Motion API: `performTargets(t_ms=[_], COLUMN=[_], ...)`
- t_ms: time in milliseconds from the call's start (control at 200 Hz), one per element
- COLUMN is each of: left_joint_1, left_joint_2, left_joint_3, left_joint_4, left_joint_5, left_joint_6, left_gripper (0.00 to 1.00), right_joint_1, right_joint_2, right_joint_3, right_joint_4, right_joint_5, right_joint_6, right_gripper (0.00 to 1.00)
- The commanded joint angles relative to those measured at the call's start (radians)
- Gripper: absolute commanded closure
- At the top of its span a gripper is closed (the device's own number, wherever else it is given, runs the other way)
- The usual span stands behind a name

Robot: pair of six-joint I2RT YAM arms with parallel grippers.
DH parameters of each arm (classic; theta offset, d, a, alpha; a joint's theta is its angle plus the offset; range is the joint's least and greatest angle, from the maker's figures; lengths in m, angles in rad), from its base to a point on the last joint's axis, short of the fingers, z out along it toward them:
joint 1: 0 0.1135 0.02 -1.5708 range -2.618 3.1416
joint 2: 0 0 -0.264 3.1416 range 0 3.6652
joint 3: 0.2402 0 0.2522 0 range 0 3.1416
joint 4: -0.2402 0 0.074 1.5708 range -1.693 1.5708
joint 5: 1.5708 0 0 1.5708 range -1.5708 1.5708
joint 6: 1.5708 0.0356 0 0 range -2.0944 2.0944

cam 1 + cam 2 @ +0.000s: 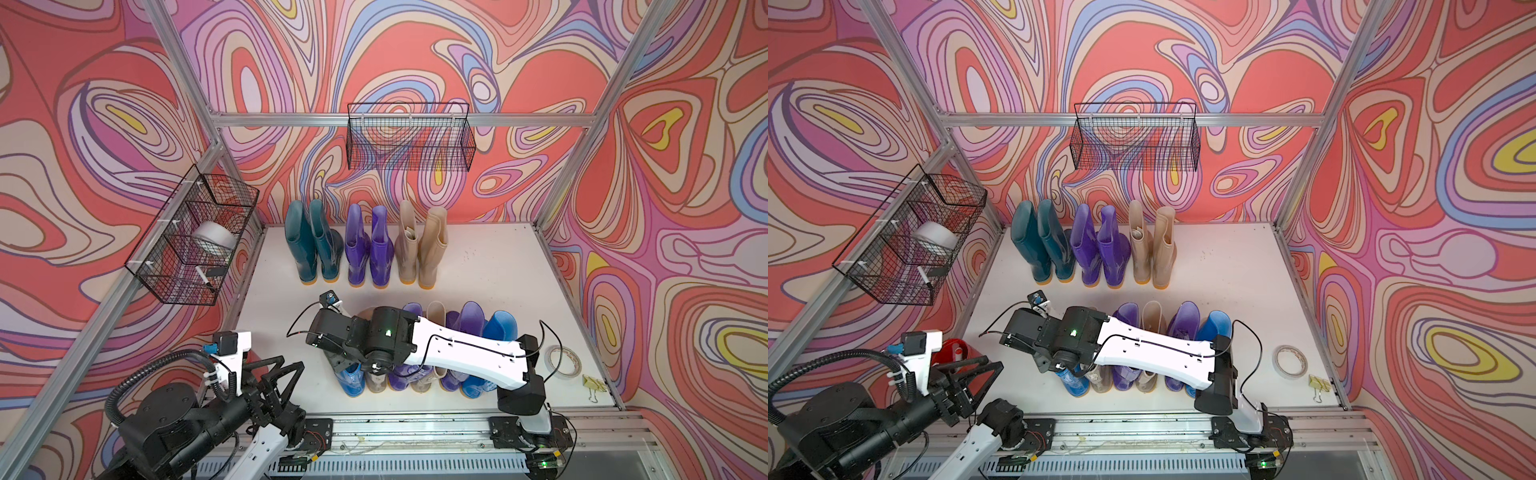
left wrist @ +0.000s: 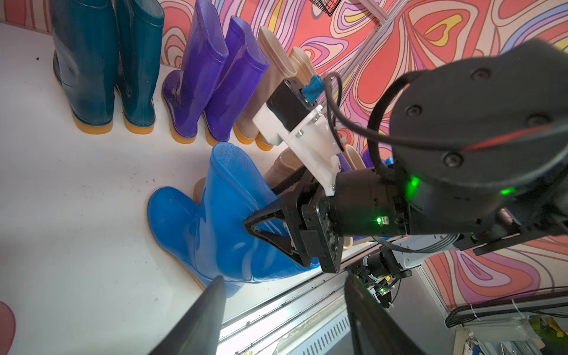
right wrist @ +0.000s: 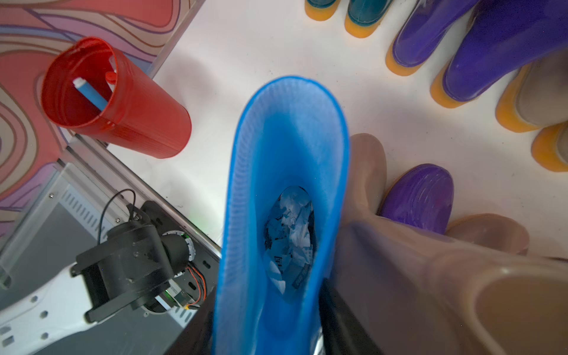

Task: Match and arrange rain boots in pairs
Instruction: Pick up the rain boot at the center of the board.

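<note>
bright blue boot (image 2: 199, 233): upright on the table (image 2: 76, 199), with the top of its shaft between the right fingers

right gripper (image 2: 261, 209): one finger on each side of the shaft. Both look right up against the rubber, but honestly I can't tell if it's a proper pinch.

left gripper (image 2: 282, 279): fingers spread wide with nothing between them. The blue boot is a bit beyond the tips.

feel: glossy rubber, so probably slick. The shaft looks thin and I'd guess it folds under a squeeze. Likely light, since there's only crumpled paper (image 3: 292, 239) down in the foot.

where to grab: I'd go high on the shaft just under the rim, and lift straight up so the sole doesn't drag.

watch out: a beige boot (image 3: 399, 261) leans on the shaft just outside one right finger, so it's a tight fit.

its mate: the other bright blue boot (image 1: 500, 328) is well apart from the fingers, back by the right arm's elbow.
</note>
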Motion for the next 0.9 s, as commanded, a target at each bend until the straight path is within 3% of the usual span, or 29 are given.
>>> performTargets(t_ms=[0,140,396,586,896], left_joint_1=[-0.005,-0.006,-0.006,-0.006,-0.006], left_joint_2=[-0.017,-0.014,-0.028,-0.012,0.077], left_joint_3=[0.015,0.019,0.009,0.022,0.120], left_joint_4=[0.009,0.005,0.025,0.053,0.127], left_joint_5=[0.011,0.011,0.007,-0.062,-0.056], left_joint_6=[0.014,0.014,0.015,0.007,0.052], left_gripper=[0.36,0.36,0.36,0.36,0.36], right_joint_1=[0.002,-0.006,-0.033,-0.068,-0.159], right_joint_2=[0.027,0.025,0.001,-0.037,-0.114], right_joint_3=[0.019,0.018,0.019,0.071,0.146], right_joint_4=[-0.013,-0.004,0.086,0.165,0.252], right_joint_5=[-0.002,-0.014,-0.062,-0.105,-0.206], right_joint_6=[0.006,-0.004,-0.076,-0.147,-0.251], right_gripper=[0.67,0.85,0.99,1.00,1.00])
